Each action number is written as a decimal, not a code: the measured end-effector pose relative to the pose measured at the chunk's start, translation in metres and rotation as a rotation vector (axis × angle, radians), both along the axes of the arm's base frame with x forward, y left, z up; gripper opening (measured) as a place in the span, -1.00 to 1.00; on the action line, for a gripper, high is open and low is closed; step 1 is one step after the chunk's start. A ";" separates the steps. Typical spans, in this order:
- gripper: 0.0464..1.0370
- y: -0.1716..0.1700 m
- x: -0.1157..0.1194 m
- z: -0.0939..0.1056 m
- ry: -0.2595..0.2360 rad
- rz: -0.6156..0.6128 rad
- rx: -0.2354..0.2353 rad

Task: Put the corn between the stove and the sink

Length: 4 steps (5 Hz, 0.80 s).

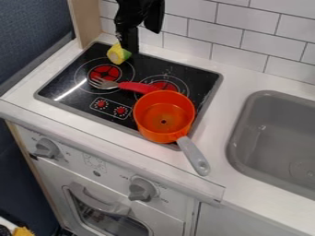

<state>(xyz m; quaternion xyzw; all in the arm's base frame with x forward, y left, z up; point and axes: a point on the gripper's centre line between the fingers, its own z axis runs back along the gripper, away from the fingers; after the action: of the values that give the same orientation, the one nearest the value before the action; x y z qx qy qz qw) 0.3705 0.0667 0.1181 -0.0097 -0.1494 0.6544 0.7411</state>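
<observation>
Hand (130, 44) at the back left part of the stove (80, 103), hanging down from the top edge. Can't tell if it is open, closed or gripping the corn. Corn (118, 54), yellow with green, is right at the hand's lower end, over the back left of the stove, beyond the left burner (106, 73); not between stove and sink. Fork (107, 84) with red handle lies on the stove, tines by the left burner, handle running toward the orange pot (164, 117). Pot upright at the stove's front right, grey handle pointing to the front, out over the white table (237, 83). Grey sink (271, 133) set in the table, right side of view. White tiled wall (246, 44) behind. Two grey knobs and oven door (98, 207) below.
</observation>
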 end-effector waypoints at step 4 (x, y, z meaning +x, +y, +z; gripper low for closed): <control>0.93 0.053 0.020 -0.035 0.341 -0.501 0.128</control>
<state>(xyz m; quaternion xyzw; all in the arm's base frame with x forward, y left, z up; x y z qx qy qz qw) 0.3909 0.1197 0.0827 0.1104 -0.0566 0.4330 0.8928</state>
